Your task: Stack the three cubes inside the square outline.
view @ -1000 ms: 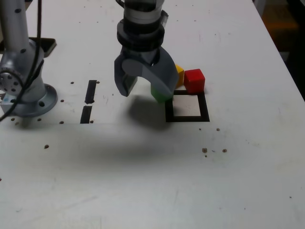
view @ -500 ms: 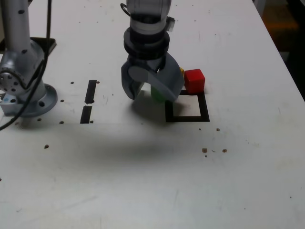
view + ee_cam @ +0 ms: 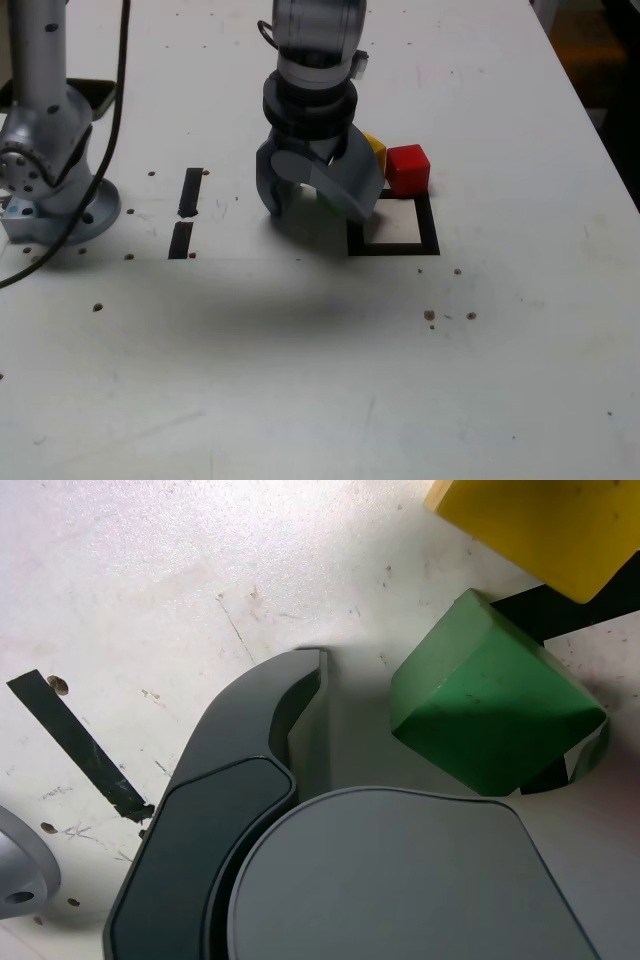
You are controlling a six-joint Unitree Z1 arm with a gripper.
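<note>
My gripper (image 3: pixel 318 208) is down at the table with its jaws wide open, straddling the green cube (image 3: pixel 490 705). In the wrist view a gap shows between one finger (image 3: pixel 270 720) and the cube. From the exterior view only a sliver of the green cube (image 3: pixel 327 202) shows between the fingers. It sits just off the left corner of the square outline (image 3: pixel 393 240), as the exterior view shows it. The yellow cube (image 3: pixel 376 150) and the red cube (image 3: pixel 408 168) rest side by side just behind the outline. The yellow cube (image 3: pixel 540 525) lies close to the green one.
Two short black strips (image 3: pixel 190 192) lie on the white table to the exterior view's left of the gripper. The arm's grey base (image 3: pixel 55 195) stands at the far left with a cable hanging by it. Small dark specks dot the table.
The gripper has moved toward the exterior view's right and come down around the green cube. Its jaws have stayed open. The cubes have not moved.
</note>
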